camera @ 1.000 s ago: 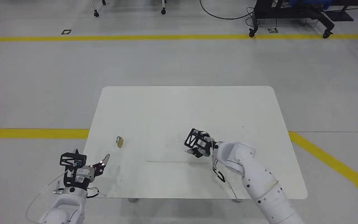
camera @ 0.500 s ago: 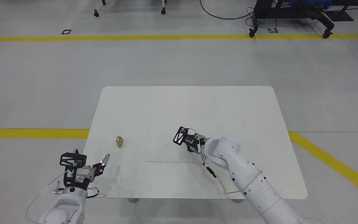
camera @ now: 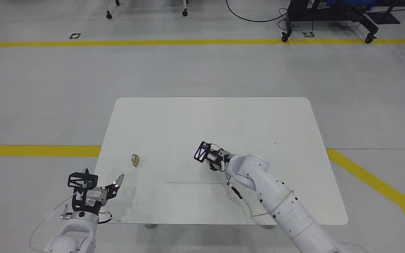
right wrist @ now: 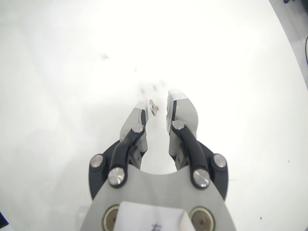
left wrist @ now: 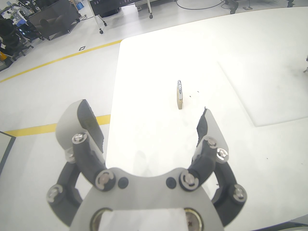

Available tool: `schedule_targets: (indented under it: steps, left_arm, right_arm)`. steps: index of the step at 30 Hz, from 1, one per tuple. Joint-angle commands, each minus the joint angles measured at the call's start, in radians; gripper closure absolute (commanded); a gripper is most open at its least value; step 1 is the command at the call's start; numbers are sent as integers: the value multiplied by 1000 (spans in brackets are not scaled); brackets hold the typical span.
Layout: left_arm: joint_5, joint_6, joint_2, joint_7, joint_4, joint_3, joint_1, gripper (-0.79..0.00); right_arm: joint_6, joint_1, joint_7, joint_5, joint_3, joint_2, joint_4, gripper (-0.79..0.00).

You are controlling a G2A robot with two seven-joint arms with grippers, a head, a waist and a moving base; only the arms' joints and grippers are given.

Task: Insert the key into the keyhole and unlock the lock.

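Note:
A small brass padlock with a silver shackle stands on the white table near its left side; it stands edge-on in the left wrist view. My left gripper hovers open over the table's front left corner, a short way from the padlock and empty. My right gripper is low over the table's middle, fingers slightly apart. The small silver key sits between them, close against one finger and clear of the other.
A thin white sheet lies flat on the table between the padlock and the right gripper, and its edge shows as a faint line. Yellow floor tape runs past both table sides. Wheeled carts stand far behind.
The right gripper has moved left across the table toward the middle, mostly in the first half second. The left arm and the padlock have stayed put.

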Motion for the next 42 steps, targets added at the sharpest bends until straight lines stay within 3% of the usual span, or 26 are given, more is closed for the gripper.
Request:
schedule_targets:
  steps: [1,11,13,30,42]
  left_arm:
    - [0,0,0,0,0,0,0,-785]
    - [0,0,0,0,0,0,0,-785]
    - [0,0,0,0,0,0,0,-785]
    - [0,0,0,0,0,0,0,-785]
    - [0,0,0,0,0,0,0,-785]
  right_arm:
    - [-6,-9,0,-5,11,4,-11,-225]
    - [8,19,48,-13,-26,-15,13,-185]
    - [10,30,56,-15,-39,-21,26,0]
    - [-76,-64,-122,3,99,18,-50,0]
    - [-265,-93,-188,313,236,42,-14,0]
